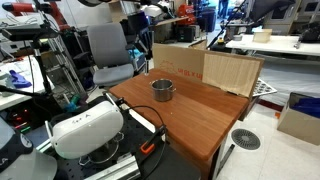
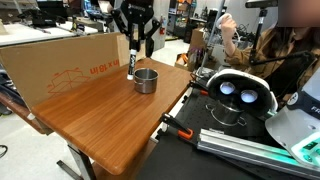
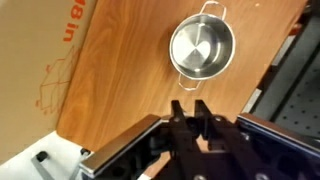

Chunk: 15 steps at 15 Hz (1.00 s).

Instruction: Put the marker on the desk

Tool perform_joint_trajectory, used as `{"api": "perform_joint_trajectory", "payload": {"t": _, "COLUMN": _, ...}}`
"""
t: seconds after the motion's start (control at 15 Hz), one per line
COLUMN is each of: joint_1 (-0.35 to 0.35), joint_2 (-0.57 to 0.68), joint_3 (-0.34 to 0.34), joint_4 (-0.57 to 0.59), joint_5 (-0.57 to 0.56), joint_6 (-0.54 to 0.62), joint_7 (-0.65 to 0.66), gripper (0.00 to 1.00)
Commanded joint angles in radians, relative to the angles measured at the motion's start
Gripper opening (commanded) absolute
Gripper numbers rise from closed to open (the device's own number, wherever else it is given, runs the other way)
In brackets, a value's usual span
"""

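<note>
The gripper has its jaws drawn close together, clamped on the top of the marker, a thin, mostly white stick hanging upright below them. The marker's lower tip is clearly above the reddish-brown desk. Just beside the jaws is a small steel pot. Beyond them stands a cardboard box.
</note>
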Motion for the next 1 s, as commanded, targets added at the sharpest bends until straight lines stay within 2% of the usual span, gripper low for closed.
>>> {"api": "perform_joint_trajectory", "payload": {"t": 0.0, "joint_1": 0.017, "joint_2": 0.077, "joint_3": 0.005, "joint_4": 0.108, "joint_5": 0.001, "joint_6": -0.127, "joint_7": -0.042, "gripper": 0.05}}
{"api": "perform_joint_trajectory", "payload": {"t": 0.67, "joint_1": 0.033, "joint_2": 0.371, "joint_3": 0.049, "joint_4": 0.458, "joint_5": -0.050, "joint_6": -0.465, "joint_7": -0.025, "gripper": 0.05}}
{"api": "perform_joint_trajectory", "payload": {"t": 0.93, "joint_1": 0.041, "joint_2": 0.492, "joint_3": 0.057, "joint_4": 0.588, "joint_5": -0.069, "joint_6": -0.562, "joint_7": -0.017, "gripper": 0.05}}
